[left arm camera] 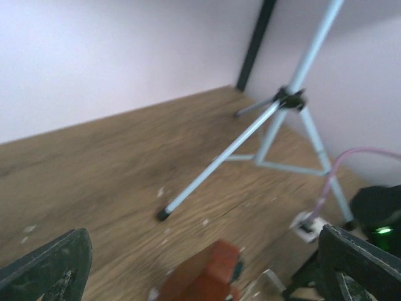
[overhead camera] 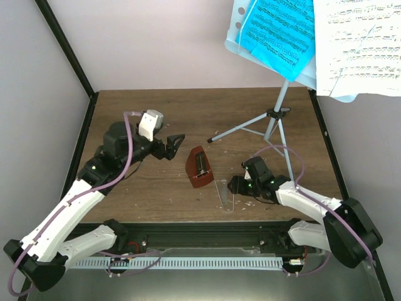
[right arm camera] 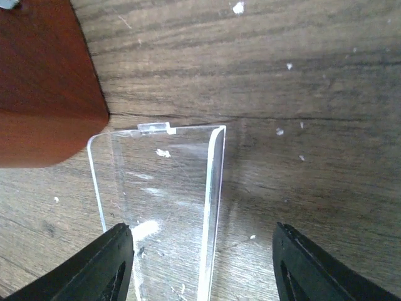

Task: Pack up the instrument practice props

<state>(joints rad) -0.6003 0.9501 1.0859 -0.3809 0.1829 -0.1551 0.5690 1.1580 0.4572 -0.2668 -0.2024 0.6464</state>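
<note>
Brown wood-grain table [overhead camera: 188, 106] fills the cell, with pale walls around it. Near its middle sits the metronome [overhead camera: 199, 168], a small red-brown wedge. Its clear cover [right arm camera: 156, 200] is off and lies flat on the wood just beside it, on the near right. The stand [overhead camera: 282, 94] rises at the far right on its thin tripod, with the pages [overhead camera: 279, 28] resting on its desk.

The cover looks like thin hard plastic, so it is probably light, slick, and likely to flex or crack if squeezed hard. A gentle hold across its two long walls, near the open end, seems best. The metronome looks rigid, but its sides taper, so a grip low on the body should slip less. The stand is likely top-heavy, and its loose pages could slide off if it tips.

Right gripper [right arm camera: 203, 266] hangs low over the cover's near end, jaws partly open. One wall runs between the fingers and the other lies by the left finger; whether anything touches cannot be told. Left gripper [overhead camera: 175, 145] hovers left of the metronome, jaws spread wide, holding nothing
</note>
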